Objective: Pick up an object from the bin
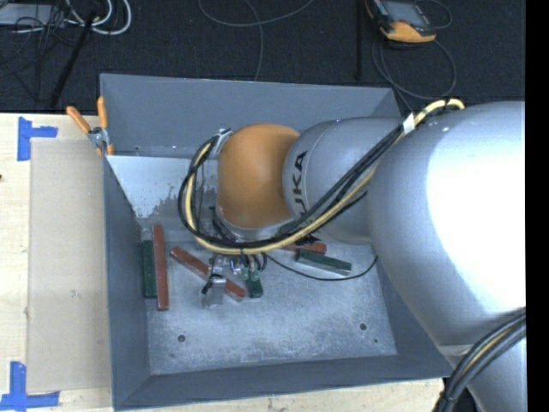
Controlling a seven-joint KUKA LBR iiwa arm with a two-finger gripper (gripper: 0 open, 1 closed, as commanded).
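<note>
Currently I see the gripper (221, 280) low over the floor of the grey metal bin (257, 354), left of the bin's middle. It sits on top of a thin, flat, reddish-brown stick (189, 260). The arm's rounded orange cover (253, 174) and looped black and yellow cables (193, 217) hang above it. I cannot tell whether the gripper is released or clenched, as the wrist shades it.

My main worry is a poor grip. The stick lies flat on the floor, so a closing gripper may slide over it or flip one end up. A short dark-green piece (255, 287) lies just beside the gripper on its right and could get caught in the same grasp (or be shoved aside). Two more sticks, one dark green (148, 269) and one reddish-brown (160, 275), lie side by side near the left wall, apart from the gripper. A long dark-green stick (326, 263) lies farther right, under the arm.

The stick under the gripper runs diagonally. Its long axis goes from the upper left down to the lower right, and the upper-left end points toward the left pair.
</note>
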